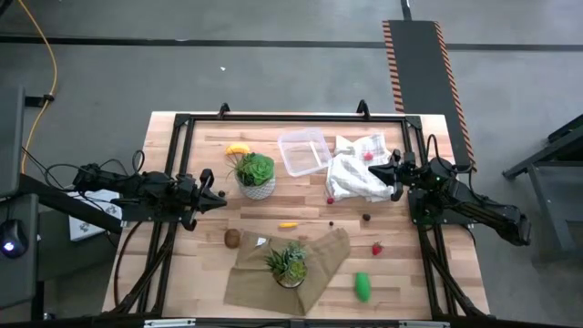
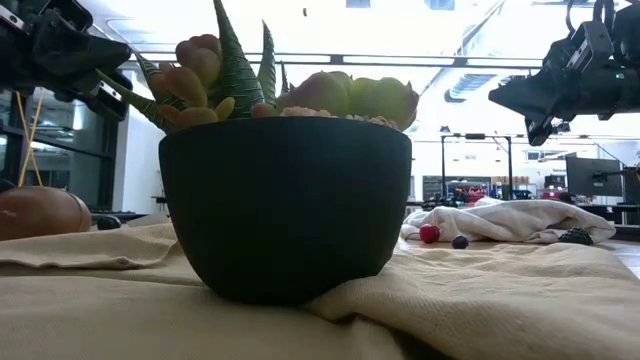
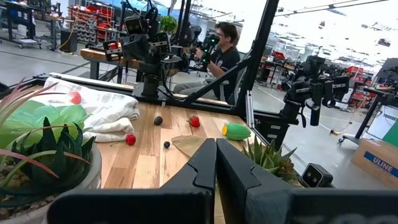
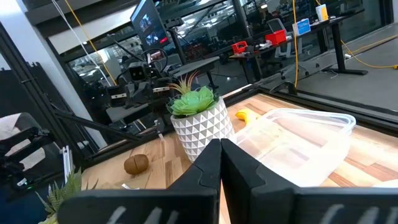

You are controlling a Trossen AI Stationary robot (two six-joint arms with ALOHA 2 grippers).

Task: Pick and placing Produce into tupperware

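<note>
With both jaws together, the right gripper (image 1: 393, 173) should be opened before produce beside the tupperware (image 1: 303, 152), upper centre, is approached.

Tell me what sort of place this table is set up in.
Most likely a robotics lab or workshop in an open industrial hall. A wooden table stands on bare grey concrete, other robot arms on rigs fill the room beyond, and a person sits at a workbench among monitors and cables.
</note>
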